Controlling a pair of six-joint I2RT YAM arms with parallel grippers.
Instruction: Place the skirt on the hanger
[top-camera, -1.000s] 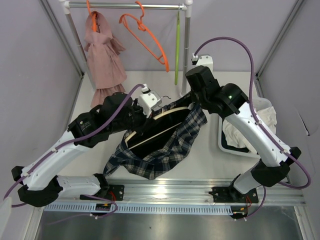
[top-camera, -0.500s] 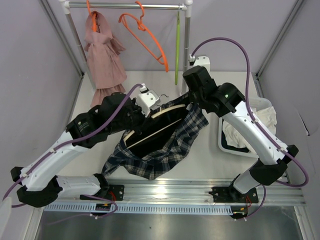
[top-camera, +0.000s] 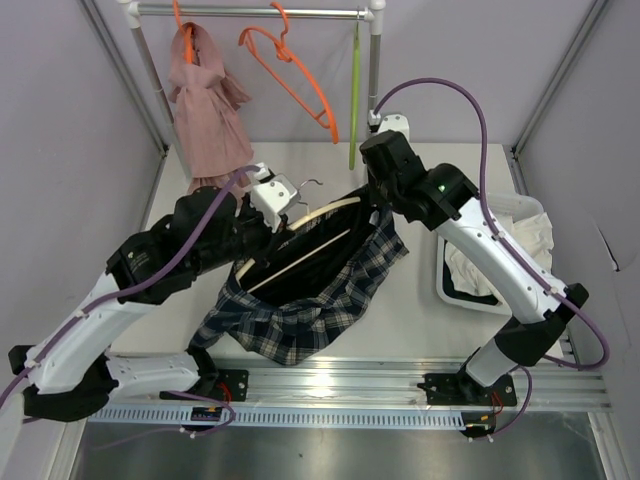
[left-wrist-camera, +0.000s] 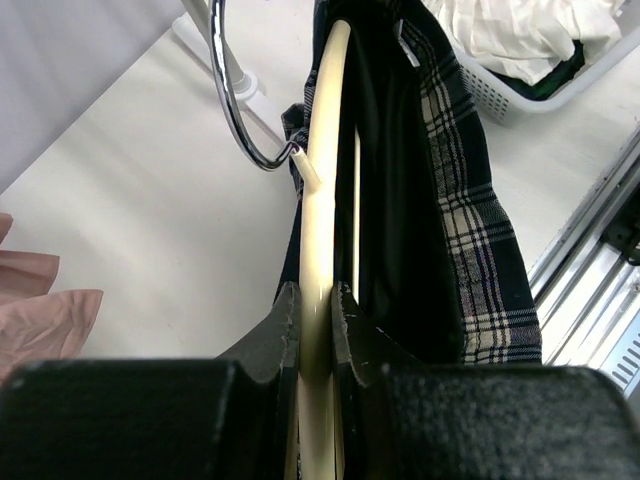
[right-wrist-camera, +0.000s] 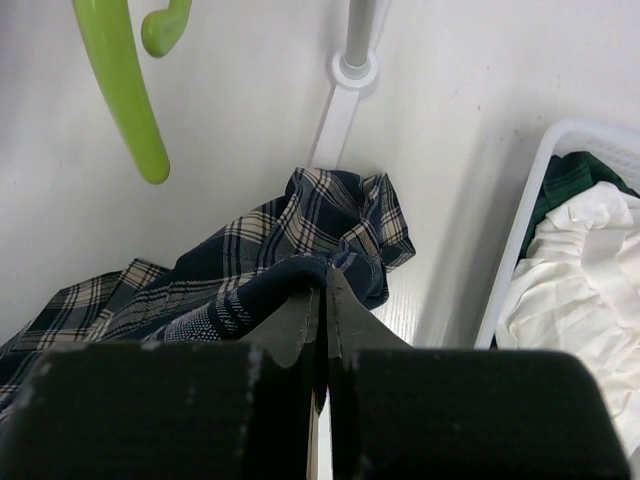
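Observation:
The dark plaid skirt (top-camera: 300, 290) hangs over the cream hanger (top-camera: 318, 216), which is lifted above the table, its metal hook (top-camera: 312, 185) pointing back. My left gripper (top-camera: 268, 214) is shut on the hanger's left arm; in the left wrist view the cream bar (left-wrist-camera: 322, 180) runs between my fingers (left-wrist-camera: 290, 320), skirt (left-wrist-camera: 440, 180) on its right. My right gripper (top-camera: 378, 195) is shut on the skirt's waistband at the hanger's right end. In the right wrist view the fabric (right-wrist-camera: 290, 260) bunches at my closed fingertips (right-wrist-camera: 322, 290).
A rail at the back holds a pink garment (top-camera: 207, 110), orange hangers (top-camera: 295, 80) and a lime-green hanger (top-camera: 354, 100), the last also in the right wrist view (right-wrist-camera: 125, 90). A white basket (top-camera: 445, 285) with white cloth (top-camera: 500, 245) stands at right. The rail's post (top-camera: 372, 70) stands behind my right gripper.
Both grippers have moved slightly to the left, carrying hanger and skirt with them. The skirt's lower hem has swung left. Both grips are unchanged.

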